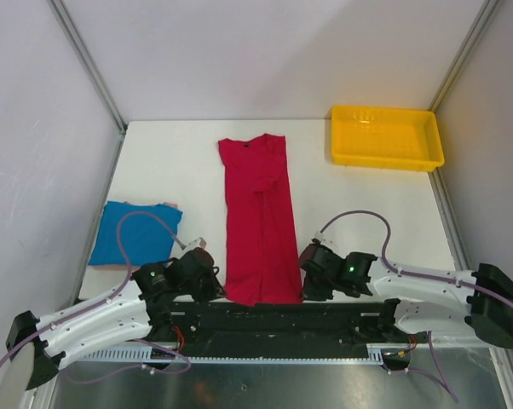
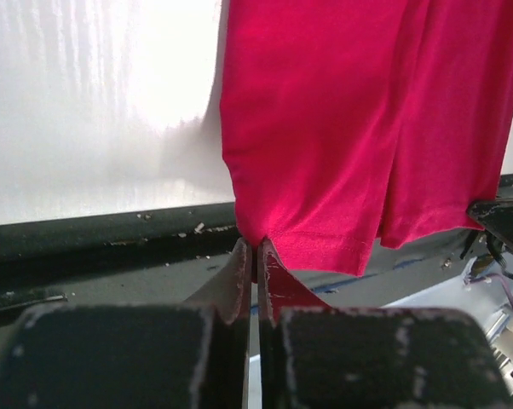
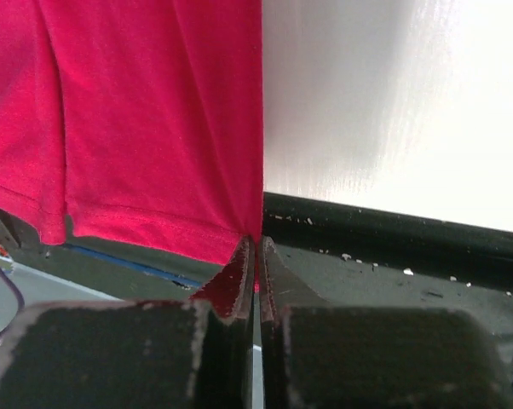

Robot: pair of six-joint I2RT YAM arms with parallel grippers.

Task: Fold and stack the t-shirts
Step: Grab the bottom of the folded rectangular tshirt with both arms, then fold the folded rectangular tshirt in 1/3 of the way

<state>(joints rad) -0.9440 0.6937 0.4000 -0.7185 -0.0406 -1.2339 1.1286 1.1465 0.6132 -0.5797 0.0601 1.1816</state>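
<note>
Quick one from the remote desk. The red shirt (image 1: 258,217) lies as a long narrow strip down the middle of the table (image 1: 367,213). Its long axis runs straight away from the arm bases, with the collar at the far end and the hem hanging just over the near edge.

Both arms sit right at that near end. The left gripper (image 2: 255,254) has its jaws pressed together on the shirt's left hem corner. The right gripper (image 3: 256,251) is clamped the same way on the right hem corner. In both wrist views the cloth runs right into the closed tips, so I read each as a real pinch, not a miss.

What matters for my next move is that everything left to fold lies directly ahead of both grippers, and neither arm is nearer than the other. I figure it calls for carrying the hem forward along the strip toward the collar, both sides kept level.

The blue shirt (image 1: 135,232) is already a folded rectangle, on the left just beyond the left arm. That's probably where the stack ends up. The yellow tray (image 1: 386,161) sits at the far right corner, well apart.
</note>
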